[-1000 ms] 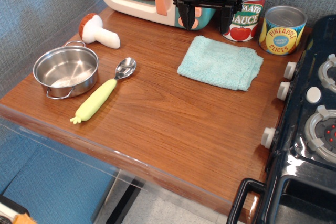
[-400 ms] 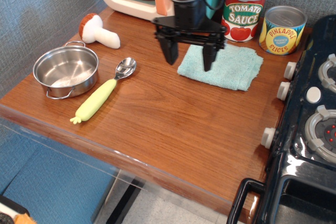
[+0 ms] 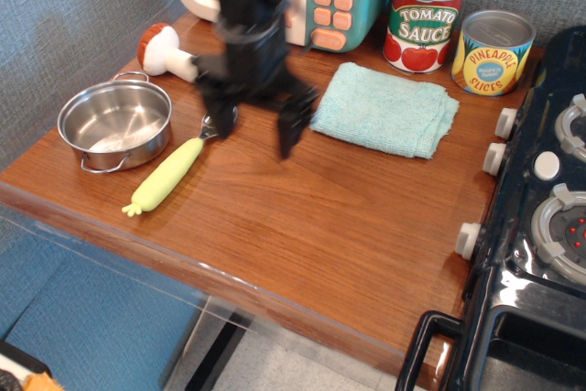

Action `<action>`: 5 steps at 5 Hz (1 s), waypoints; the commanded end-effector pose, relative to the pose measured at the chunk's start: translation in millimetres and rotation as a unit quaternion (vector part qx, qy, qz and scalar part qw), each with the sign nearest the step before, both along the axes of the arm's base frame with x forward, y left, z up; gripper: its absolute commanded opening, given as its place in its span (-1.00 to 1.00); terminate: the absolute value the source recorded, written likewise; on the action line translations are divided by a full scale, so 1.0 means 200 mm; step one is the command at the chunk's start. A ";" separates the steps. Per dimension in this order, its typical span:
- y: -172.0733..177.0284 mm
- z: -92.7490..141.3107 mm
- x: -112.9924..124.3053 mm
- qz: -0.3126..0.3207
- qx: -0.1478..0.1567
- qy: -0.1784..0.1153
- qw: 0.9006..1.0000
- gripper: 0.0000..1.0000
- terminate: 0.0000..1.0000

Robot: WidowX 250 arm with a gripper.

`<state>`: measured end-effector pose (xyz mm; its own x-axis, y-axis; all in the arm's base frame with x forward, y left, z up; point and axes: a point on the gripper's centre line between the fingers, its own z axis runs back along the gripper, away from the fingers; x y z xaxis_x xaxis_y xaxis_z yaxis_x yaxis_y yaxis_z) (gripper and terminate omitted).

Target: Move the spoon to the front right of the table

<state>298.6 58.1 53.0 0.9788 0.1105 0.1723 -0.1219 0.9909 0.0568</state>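
On the table (image 3: 302, 217), the gripper (image 3: 252, 128), fingers spread and grasping nothing, hangs over the spoon (image 3: 174, 168) beside a pot (image 3: 114, 123)

Backdrop: grey-blue textured wall covering (image 3: 73, 25) across the upper frame. Lower left: blue panel (image 3: 82, 318) beneath the table (image 3: 302, 226). Bottom centre: pale speckled floor (image 3: 275, 368). Right edge: black toy stove (image 3: 540, 254).
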 end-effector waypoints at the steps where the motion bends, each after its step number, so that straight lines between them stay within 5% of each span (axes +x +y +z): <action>1: 0.23 -0.05 -0.03 0.060 0.016 0.002 0.998 1.00 -1.00; 5: 0.32 -0.16 -0.05 0.107 0.010 0.040 0.993 1.00 -1.00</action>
